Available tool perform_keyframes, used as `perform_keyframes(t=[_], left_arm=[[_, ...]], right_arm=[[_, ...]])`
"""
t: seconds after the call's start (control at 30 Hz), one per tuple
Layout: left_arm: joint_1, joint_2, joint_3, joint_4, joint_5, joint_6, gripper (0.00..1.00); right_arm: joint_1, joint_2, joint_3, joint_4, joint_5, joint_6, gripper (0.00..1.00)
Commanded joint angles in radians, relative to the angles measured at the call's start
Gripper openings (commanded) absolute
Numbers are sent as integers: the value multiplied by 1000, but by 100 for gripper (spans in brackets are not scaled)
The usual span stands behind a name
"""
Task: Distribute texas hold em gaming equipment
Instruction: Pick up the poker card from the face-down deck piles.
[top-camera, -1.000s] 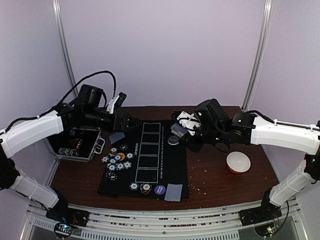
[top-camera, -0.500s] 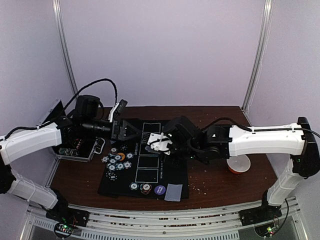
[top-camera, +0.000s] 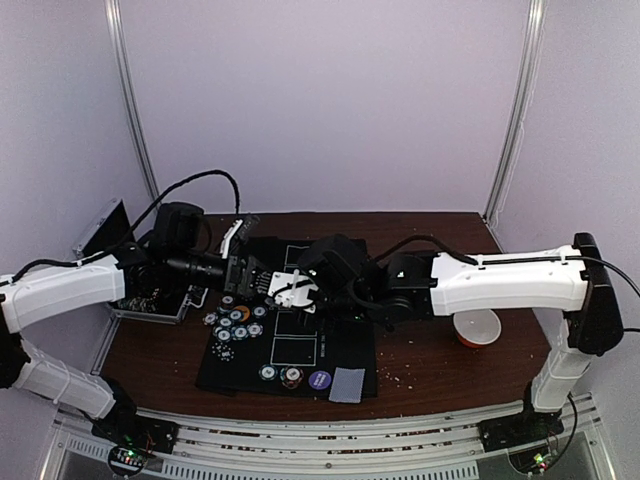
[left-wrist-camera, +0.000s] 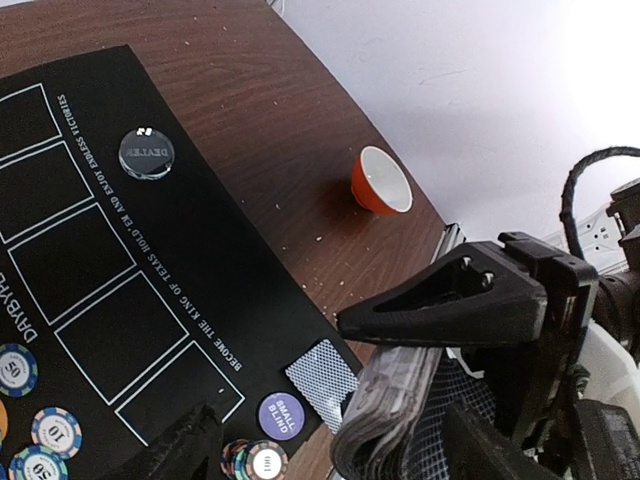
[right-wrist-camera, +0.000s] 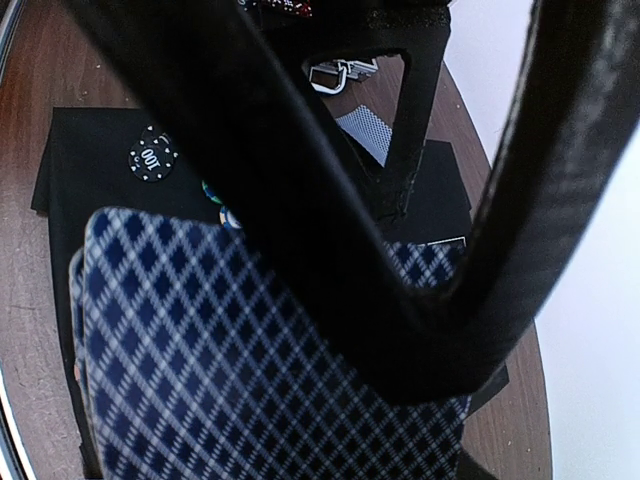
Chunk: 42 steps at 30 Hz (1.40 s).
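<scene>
Holding the deck of playing cards pinched flat across its faces, the right gripper hung over the black mat, near the poker chips. The stack looked light but slick and loose, likely to fan or shed cards, so a squeeze across the broad faces seemed safest. The left gripper stood just beside it, jaws spread wide, grasping nothing.

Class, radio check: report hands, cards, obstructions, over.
Right hand shut on card deck over mat. Left hand open alongside. Poker chips clustered on mat nearby.
</scene>
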<state>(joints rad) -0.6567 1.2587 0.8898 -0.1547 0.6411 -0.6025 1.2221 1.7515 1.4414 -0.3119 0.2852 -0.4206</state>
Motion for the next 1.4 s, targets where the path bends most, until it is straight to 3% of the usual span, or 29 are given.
perform_keyframes(t=[0.0, 0.37, 0.53, 0.83, 0.97, 1.37], left_arm=[[-13, 22, 18, -24, -31, 38, 72], [-3, -39, 62, -120, -39, 107, 38], [4, -43, 62, -137, -36, 98, 34], [6, -82, 77, -134, -11, 86, 14], [6, -88, 79, -129, 42, 79, 1], [26, -132, 116, -183, -3, 95, 0]], right_arm=[[11, 14, 45, 7, 7, -12, 48], [11, -7, 15, 10, 22, 3, 48], [11, -9, 14, 8, 25, 5, 48], [10, -12, 12, -1, 35, 10, 48], [11, -11, 10, -1, 37, 12, 48], [3, -20, -7, -7, 53, 33, 48]])
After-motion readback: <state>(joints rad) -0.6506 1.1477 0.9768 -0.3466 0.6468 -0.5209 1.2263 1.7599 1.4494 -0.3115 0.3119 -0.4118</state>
